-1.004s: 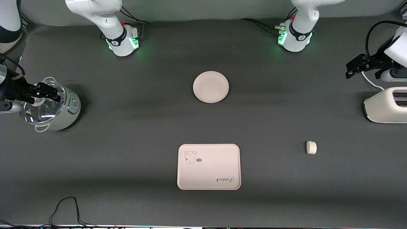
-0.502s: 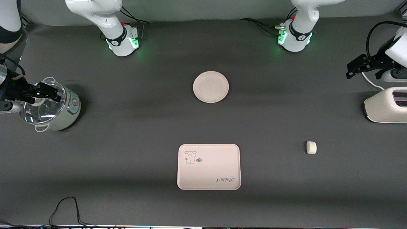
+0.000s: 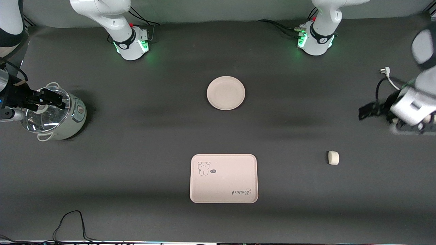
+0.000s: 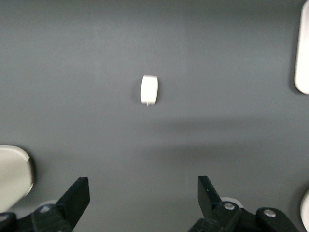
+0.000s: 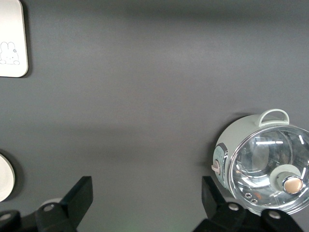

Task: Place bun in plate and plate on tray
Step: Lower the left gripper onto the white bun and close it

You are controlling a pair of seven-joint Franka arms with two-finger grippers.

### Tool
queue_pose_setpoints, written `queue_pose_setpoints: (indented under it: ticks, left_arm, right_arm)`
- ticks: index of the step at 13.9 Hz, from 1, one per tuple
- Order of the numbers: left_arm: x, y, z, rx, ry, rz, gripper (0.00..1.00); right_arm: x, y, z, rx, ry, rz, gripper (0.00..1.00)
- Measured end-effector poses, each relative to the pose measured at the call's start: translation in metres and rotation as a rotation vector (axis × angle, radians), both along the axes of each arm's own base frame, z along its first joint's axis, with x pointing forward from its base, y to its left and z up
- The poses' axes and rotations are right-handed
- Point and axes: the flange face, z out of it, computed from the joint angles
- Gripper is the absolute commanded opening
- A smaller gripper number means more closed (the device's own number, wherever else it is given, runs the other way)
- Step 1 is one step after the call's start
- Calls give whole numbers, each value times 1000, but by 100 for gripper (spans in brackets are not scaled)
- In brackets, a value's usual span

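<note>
The small off-white bun (image 3: 333, 158) lies on the dark table toward the left arm's end, and shows in the left wrist view (image 4: 150, 90). The round cream plate (image 3: 226, 93) sits mid-table, bare. The cream-pink tray (image 3: 223, 178) with the animal drawing lies nearer the front camera than the plate, also bare. My left gripper (image 3: 366, 112) is open and empty in the air beside the toaster, well apart from the bun; its jaws (image 4: 144, 195) stand wide. My right gripper (image 3: 56, 98) is open and empty over the glass-lidded pot (image 3: 54, 114), its jaws (image 5: 145, 198) wide.
A cream toaster (image 4: 14, 174) stands at the left arm's end, mostly hidden under that arm in the front view. Its white plug and cable (image 3: 384, 70) lie on the table. The pot (image 5: 265, 159) stands at the right arm's end. A black cable (image 3: 73, 221) lies at the front edge.
My left arm has swung quickly toward the front camera, from above the toaster's far end to beside it, closer to the bun. The right arm has barely moved.
</note>
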Motion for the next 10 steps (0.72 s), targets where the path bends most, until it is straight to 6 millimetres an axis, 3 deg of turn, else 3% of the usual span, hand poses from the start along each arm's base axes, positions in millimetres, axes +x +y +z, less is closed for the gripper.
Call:
queue_pose_setpoints:
  ticks: [5, 10]
  left_arm:
    - [40, -11, -101, 19, -49, -38, 100]
    - [40, -11, -209, 32, -132, -65, 100]
  right_arm:
    - [0, 0, -1, 0, 2, 0, 100]
    - [0, 0, -1, 0, 3, 0, 100]
